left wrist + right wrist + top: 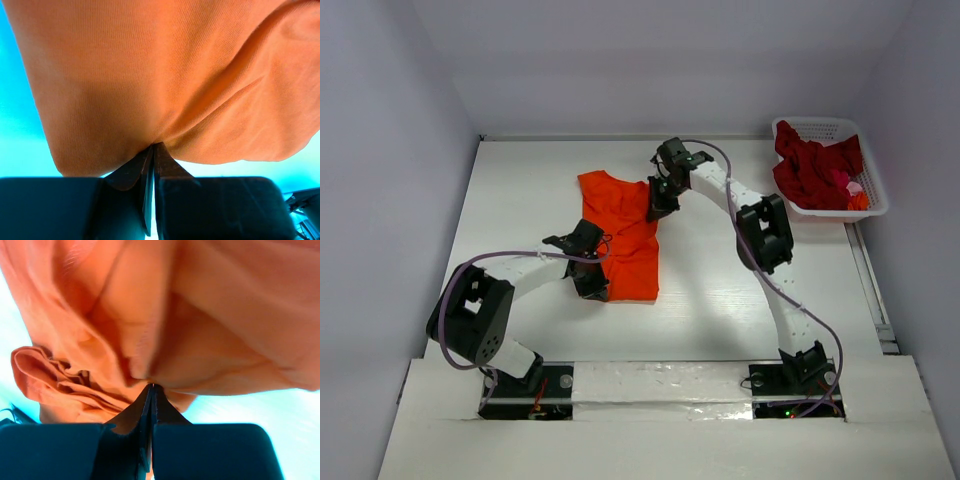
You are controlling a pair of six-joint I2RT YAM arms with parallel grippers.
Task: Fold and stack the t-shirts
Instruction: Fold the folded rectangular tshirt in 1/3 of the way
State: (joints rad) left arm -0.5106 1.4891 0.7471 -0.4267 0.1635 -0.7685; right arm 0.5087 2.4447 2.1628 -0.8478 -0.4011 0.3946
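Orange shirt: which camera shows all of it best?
The top external view. It shows nearly the whole orange t-shirt lying on the table, with the left gripper and right gripper on its edges. Each wrist view shows only a close patch of cloth pinched in shut jaws.

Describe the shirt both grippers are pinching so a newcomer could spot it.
On the white table, look between the two arms. The orange t-shirt lies there, its edges pinched by the left gripper and right gripper. It alone is out on the table; the dark red shirts sit bunched in the white basket at the far right.
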